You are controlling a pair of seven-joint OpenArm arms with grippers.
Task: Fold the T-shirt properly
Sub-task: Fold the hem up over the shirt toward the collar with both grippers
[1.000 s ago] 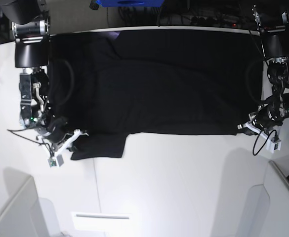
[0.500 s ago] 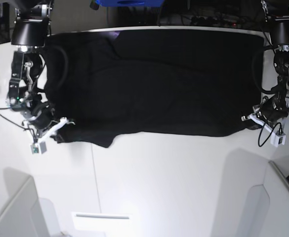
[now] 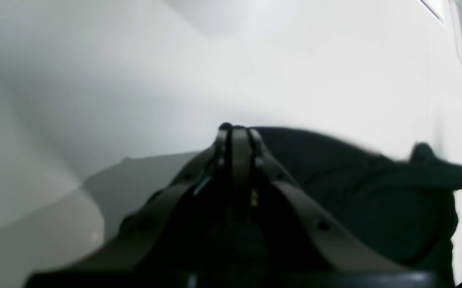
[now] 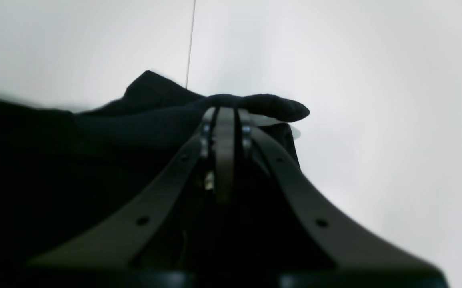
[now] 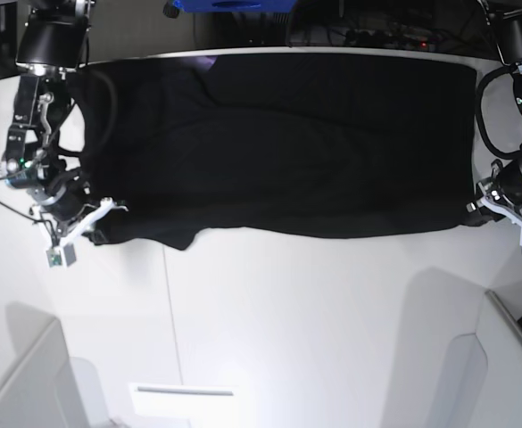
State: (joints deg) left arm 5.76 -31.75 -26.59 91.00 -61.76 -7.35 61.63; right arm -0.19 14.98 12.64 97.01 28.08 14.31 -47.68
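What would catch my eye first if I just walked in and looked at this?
A large plain black cloth T-shirt stretched wide across the far half of the white table. At each near corner a gripper pinches it: the right gripper at the picture's left, the left gripper at its right.

Base looks straight down; 2 wrist views close along T-shirt (image 5: 278, 143).

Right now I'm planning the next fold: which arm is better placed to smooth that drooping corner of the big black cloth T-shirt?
Right. The right gripper is shut on the large black cloth T-shirt beside the sagging corner; the left gripper grips the opposite end, where the hem looks straight.
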